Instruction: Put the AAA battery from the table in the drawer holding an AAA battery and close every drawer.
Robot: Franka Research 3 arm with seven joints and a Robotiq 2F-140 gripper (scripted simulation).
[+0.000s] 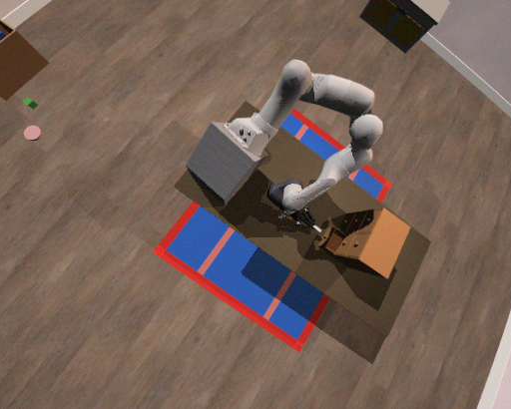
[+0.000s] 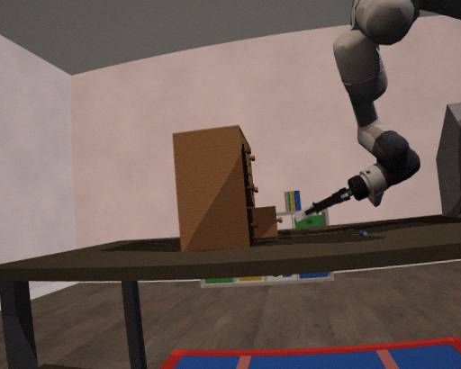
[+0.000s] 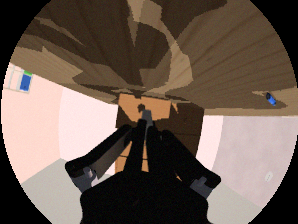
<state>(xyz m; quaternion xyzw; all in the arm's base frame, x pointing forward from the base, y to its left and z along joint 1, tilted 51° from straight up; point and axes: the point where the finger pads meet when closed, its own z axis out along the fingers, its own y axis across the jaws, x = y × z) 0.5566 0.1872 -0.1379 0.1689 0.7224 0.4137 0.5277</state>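
Note:
The small wooden chest (image 2: 212,186) stands on the dark table, also seen from above (image 1: 374,239). Its bottom drawer (image 2: 264,222) is pulled partway out; the upper drawers sit in. My gripper (image 2: 310,210) is shut and empty, pointing at the chest from the right, level with the upper part of the open drawer and apart from it. In the wrist view the closed fingertips (image 3: 143,115) aim at the chest front (image 3: 158,125). The AAA battery (image 2: 362,233), small and blue-tipped, lies on the table right of the gripper; it also shows in the wrist view (image 3: 270,99). The drawer's contents are hidden.
The grey robot base block (image 1: 224,160) (image 2: 459,157) stands at the table's other end. A blue and red mat (image 1: 243,271) lies on the floor beside the table. A shelf with coloured items (image 2: 309,211) stands by the far wall.

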